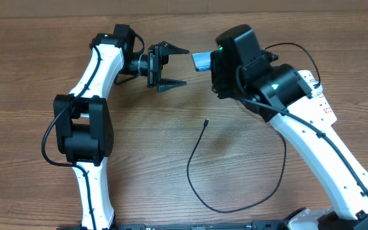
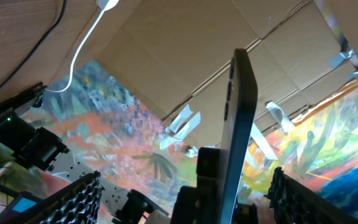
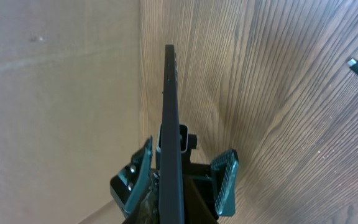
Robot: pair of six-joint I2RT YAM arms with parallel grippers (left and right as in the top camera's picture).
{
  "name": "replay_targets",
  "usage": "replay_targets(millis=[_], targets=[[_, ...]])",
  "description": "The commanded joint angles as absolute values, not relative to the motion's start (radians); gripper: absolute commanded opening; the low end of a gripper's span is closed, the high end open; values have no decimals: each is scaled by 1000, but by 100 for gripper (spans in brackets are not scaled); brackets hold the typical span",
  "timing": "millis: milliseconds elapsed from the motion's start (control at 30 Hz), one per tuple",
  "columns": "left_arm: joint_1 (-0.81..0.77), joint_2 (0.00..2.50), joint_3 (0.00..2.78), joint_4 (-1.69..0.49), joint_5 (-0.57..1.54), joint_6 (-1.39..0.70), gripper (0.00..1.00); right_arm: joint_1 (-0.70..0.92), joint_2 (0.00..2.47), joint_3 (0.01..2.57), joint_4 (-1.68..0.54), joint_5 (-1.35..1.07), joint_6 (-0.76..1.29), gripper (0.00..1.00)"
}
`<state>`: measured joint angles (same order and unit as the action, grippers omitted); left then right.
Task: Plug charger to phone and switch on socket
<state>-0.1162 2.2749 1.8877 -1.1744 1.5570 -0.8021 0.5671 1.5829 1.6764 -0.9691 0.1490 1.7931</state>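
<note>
The socket sits at three o'clock on the table, half under your right arm. Your right gripper is clamped on the phone, edge-up at twelve. Your left gripper stands apart, empty, at the phone's nine. Close it askew and the phone may twist loose. The charger lies loose, its tip near centre.

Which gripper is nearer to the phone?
Right. The right gripper is shut on the phone, holding it edge-up. The left gripper is open and faces its free end from close by.
</note>
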Motion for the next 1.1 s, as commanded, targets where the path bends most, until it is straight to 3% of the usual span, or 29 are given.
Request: replay_targets(millis=[0,167,333,800,1067], targets=[[-118,2275,1910,-1173,1581,-824,81,585,1573,1665,-955,213,1849,4],[-118,2275,1910,-1173,1581,-824,80,597,1577,1642,-932,208,1878,4],[-118,2275,1910,-1173,1581,-824,65,621,1594,1642,-920,209,1879,4],[-118,2275,1910,-1173,1581,-826,66,636,1663,1642,-879,179,1886,4],[-118,2275,1910,-1173,1581,-835,54,637,1669,1642,-841,178,1886,4]])
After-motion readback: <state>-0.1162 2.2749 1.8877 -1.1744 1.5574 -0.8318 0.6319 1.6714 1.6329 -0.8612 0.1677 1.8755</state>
